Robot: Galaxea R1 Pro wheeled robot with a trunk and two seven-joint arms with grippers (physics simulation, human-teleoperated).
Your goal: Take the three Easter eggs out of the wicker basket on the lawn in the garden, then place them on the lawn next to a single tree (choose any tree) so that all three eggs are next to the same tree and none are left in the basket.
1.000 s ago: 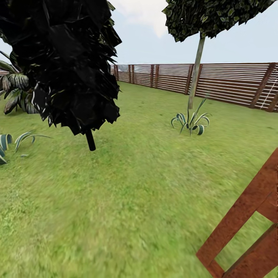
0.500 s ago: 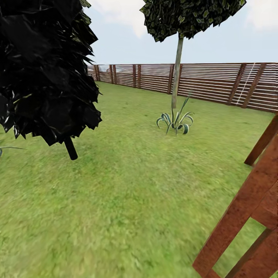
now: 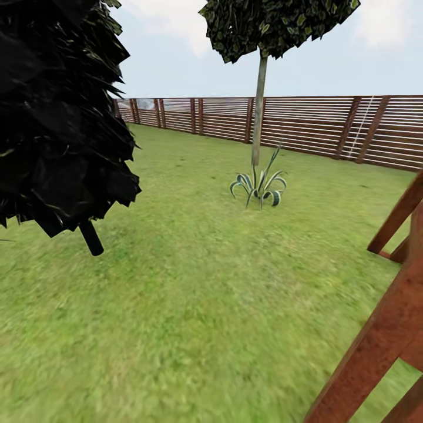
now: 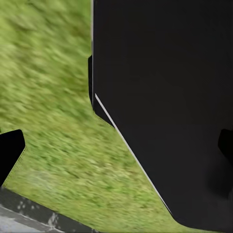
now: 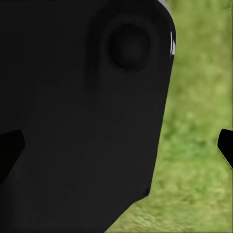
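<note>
In transit | faced lawn [image 3: 194, 305], pale-trunk tree [image 3: 258, 111], fence [image 3: 305, 126] | arms tucked against body, probably for travel | finger states could not be told

The lawn [image 3: 194, 305] stretches back to a brown slatted fence [image 3: 305, 126]. A black-foliaged tree [image 3: 59, 117] with a thin dark stem stands at the left, and a slim pale-trunked tree [image 3: 258, 111] rises behind a striped spiky plant [image 3: 258, 188]. Reddish wooden beams [image 3: 382, 329] slant across the lower right
</note>
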